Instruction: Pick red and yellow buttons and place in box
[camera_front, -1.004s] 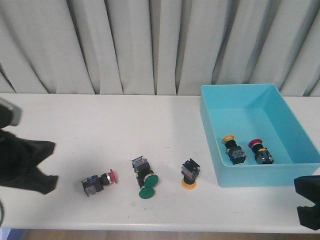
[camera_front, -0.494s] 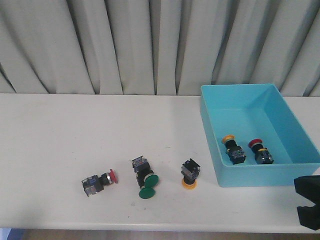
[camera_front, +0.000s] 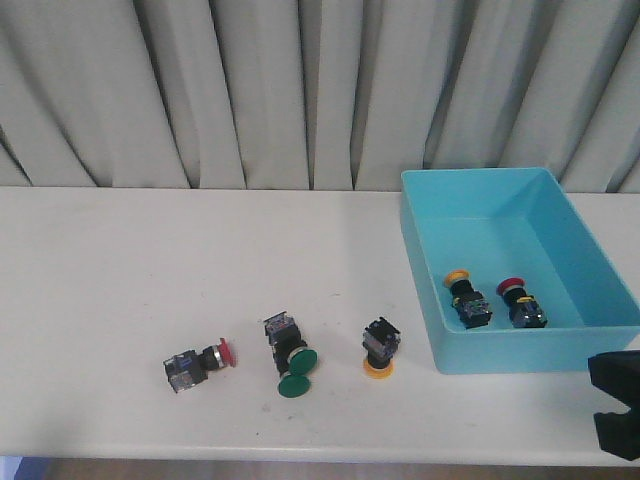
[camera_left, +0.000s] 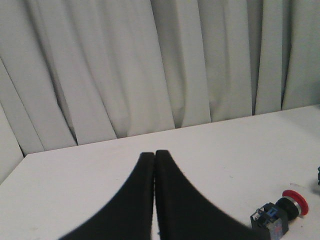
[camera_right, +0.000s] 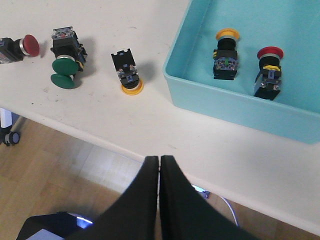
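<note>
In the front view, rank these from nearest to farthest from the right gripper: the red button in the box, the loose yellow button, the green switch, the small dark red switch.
1. Red button, inside box, near right gripper.
2. Yellow button, left of box.
3. Green switch, centre.
4. Dark red switch, leftmost.

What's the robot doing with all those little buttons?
It is sorting push-buttons. A yellow button and a red button already lie inside the blue box. Another yellow-capped button, a green one and a small dark red one sit on the table. Nothing is being held: the left gripper and the right gripper are both shut and empty.
</note>
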